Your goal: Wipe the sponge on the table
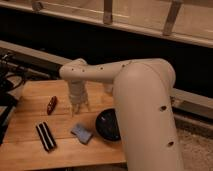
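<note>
The sponge (82,133), a small flat blue-grey pad, lies on the light-brown wooden table (30,98) near its front edge, just left of a dark bowl (107,125). My gripper (79,107) hangs from the white arm, pointing down over the middle of the table. It is above and behind the sponge, apart from it. Its pale fingers (73,107) are spread, with nothing between them.
A small red object (51,105) lies left of the gripper. A black block with a white stripe (45,136) lies at the front left. My bulky white arm (145,110) covers the table's right side. Dark equipment stands at the far left.
</note>
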Robot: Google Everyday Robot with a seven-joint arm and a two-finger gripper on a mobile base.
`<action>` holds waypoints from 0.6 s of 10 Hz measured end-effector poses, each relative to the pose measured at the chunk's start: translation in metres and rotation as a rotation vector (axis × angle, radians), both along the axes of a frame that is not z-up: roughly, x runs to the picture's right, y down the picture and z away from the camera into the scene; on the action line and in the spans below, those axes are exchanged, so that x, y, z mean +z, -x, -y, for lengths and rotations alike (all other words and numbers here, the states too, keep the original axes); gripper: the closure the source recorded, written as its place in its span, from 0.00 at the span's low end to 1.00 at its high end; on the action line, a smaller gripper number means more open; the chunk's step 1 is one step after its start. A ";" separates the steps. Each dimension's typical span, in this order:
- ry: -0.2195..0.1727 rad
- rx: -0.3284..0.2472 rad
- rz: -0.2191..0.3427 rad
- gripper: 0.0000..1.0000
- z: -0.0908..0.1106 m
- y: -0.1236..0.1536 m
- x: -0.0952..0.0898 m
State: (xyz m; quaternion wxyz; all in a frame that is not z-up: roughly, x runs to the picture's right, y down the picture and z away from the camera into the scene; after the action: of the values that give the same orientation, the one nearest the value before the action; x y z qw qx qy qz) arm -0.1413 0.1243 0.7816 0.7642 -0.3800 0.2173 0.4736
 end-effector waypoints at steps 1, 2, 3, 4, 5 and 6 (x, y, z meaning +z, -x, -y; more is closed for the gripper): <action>0.011 -0.025 0.002 0.35 -0.002 0.002 -0.002; 0.025 -0.051 0.007 0.35 -0.006 0.006 -0.004; 0.041 -0.078 0.016 0.35 -0.015 0.011 -0.002; 0.059 -0.095 0.021 0.35 -0.026 0.013 0.002; 0.070 -0.099 0.026 0.35 -0.032 0.013 0.003; 0.084 -0.096 0.034 0.35 -0.038 0.013 0.003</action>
State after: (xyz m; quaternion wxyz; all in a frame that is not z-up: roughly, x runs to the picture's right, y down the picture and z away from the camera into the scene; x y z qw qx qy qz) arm -0.1542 0.1618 0.7851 0.7732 -0.4088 0.2419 0.4202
